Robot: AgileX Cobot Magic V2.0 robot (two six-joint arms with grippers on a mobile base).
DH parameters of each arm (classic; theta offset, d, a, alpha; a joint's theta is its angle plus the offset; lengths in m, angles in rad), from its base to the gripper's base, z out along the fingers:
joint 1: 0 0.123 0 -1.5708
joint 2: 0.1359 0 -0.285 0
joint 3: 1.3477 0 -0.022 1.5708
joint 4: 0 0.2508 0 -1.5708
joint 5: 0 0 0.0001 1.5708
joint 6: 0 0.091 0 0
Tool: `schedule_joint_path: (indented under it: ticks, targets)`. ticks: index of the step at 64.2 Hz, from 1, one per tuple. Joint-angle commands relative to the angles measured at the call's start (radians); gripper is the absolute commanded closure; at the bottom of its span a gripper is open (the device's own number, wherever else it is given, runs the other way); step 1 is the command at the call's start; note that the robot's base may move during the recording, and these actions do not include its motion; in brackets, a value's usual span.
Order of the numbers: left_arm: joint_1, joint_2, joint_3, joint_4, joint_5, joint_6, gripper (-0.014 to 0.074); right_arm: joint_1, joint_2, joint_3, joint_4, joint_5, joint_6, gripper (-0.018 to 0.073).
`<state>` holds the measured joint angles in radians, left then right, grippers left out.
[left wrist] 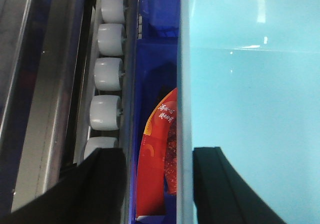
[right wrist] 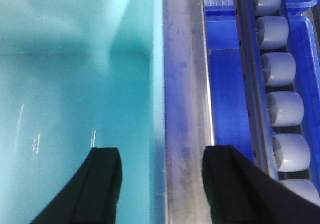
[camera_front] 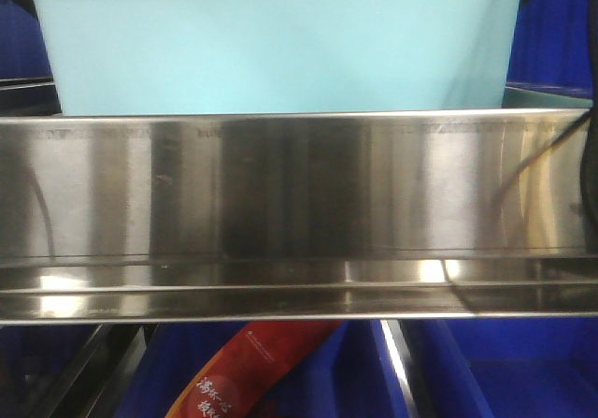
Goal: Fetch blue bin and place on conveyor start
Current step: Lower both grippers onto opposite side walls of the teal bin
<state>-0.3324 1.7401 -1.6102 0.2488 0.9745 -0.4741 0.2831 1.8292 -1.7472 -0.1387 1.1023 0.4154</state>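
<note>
Astride blue bin (camera_front: 280,53) walls, left tool (left wrist: 157,153), right tool (right wrist: 162,151)

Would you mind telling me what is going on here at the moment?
Both arms are at the blue bin, which stands just behind the steel shelf rail. The left gripper straddles one side wall of the bin, with one finger inside and one outside. The right gripper does the same at the opposite wall. Both grippers are open, so the bin is not yet gripped.

Warehouse — roller rack (left wrist: 107,73), blue crates (right wrist: 227,83), steel rail (camera_front: 299,203)
</note>
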Motion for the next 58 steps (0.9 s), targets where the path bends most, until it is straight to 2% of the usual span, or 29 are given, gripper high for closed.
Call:
schedule_joint_path:
  ticks: [1,58]
  targets:
    - [0.001,-0.008,0.0,-0.002,-0.013,0.0,0.0366,-0.003,-0.005,-0.008,-0.005,-0.01,-0.006,0.0295]
    - [-0.004,-0.008,-0.028,-0.037,-0.022,0.0,0.0366,-0.003,-0.014,-0.008,-0.005,-0.03,-0.006,0.0295]
